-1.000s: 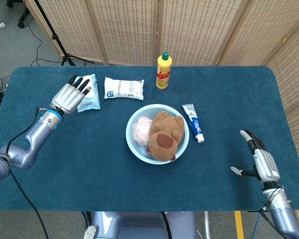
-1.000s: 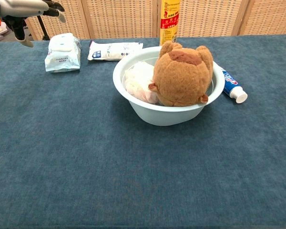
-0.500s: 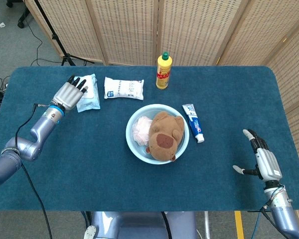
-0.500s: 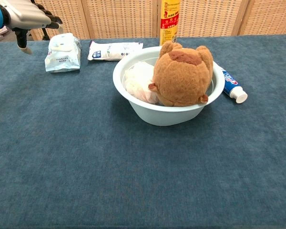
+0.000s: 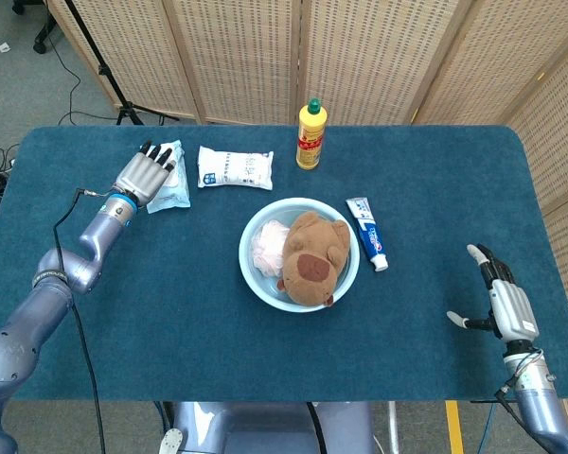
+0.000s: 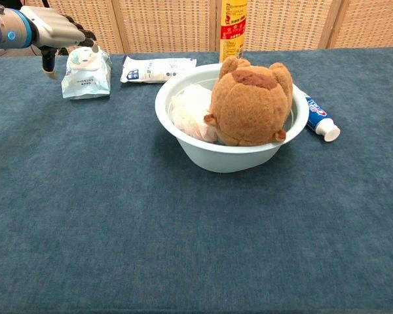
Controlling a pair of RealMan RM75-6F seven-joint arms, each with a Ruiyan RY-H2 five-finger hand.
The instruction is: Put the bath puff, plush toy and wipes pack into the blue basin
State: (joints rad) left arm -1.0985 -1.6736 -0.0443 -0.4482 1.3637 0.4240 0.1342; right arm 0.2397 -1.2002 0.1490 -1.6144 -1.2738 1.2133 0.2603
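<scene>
Two of the three items look sorted already: the plush toy (image 5: 308, 261) and the pale pink bath puff (image 5: 268, 245) both sit inside the blue basin (image 5: 256, 280), toy leaning against the puff, around the middle of the table. So the wipes pack (image 5: 173, 180) is the one left, lying flat near the far left corner, well apart from the basin. The left hand (image 5: 144, 174) is right over its outer edge with the fingers spread and nothing in them; from the chest view it looks like it's hovering just above or barely touching the pack (image 6: 86, 70), can't tell which. My guess is we're at the reach-and-grab step, so next it needs to settle down, close around the soft pack without just squashing it flat, then lift and carry it across to the basin, where there isn't much room left. The right hand (image 5: 501, 301) is parked near the right front edge, fingers apart, holding nothing. Other stuff nearby: a white packet (image 5: 234, 167) just beside the wipes, a yellow bottle (image 5: 310, 134) at the back, a toothpaste tube (image 5: 367, 233) just beside the basin's right side. Table's covered in dark blue cloth (image 5: 151, 312), with woven folding screens (image 5: 237, 57) behind it and a stand with cables on the grey floor off to the left.
</scene>
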